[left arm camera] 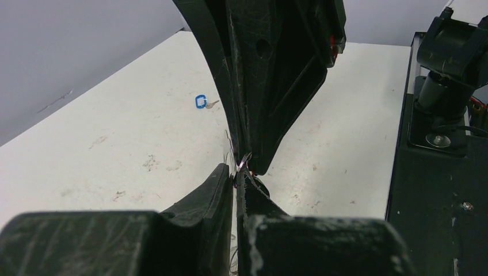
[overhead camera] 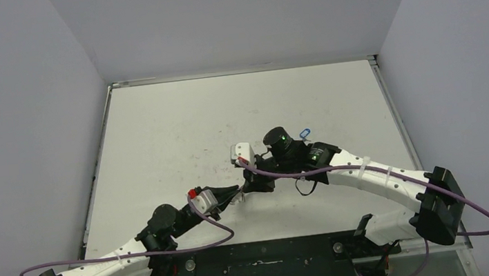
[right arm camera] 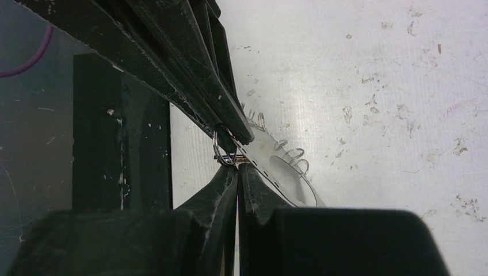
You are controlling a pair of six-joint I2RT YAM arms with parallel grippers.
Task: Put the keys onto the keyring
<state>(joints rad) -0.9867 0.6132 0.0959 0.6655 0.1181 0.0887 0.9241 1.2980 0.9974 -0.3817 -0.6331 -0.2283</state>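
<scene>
My left gripper (overhead camera: 236, 196) (left arm camera: 237, 172) is shut on the rim of the keyring (right arm camera: 262, 156), a pale plate with a round hole and wire loops (right arm camera: 293, 154). It holds the plate on edge above the table. My right gripper (overhead camera: 252, 181) (right arm camera: 237, 167) is shut too, tip to tip with the left one. Its fingertips touch a small wire ring (right arm camera: 220, 146) at the plate's edge; I cannot tell whether they pinch it. The blue-headed key (overhead camera: 305, 133) (left arm camera: 200, 102) lies loose on the table beyond the right wrist. The dark-headed key is hidden.
The white table (overhead camera: 178, 131) is scuffed and closed in by grey walls on three sides. A black base plate (overhead camera: 263, 261) runs along the near edge between the arm mounts. Purple cables (overhead camera: 205, 243) loop over both arms.
</scene>
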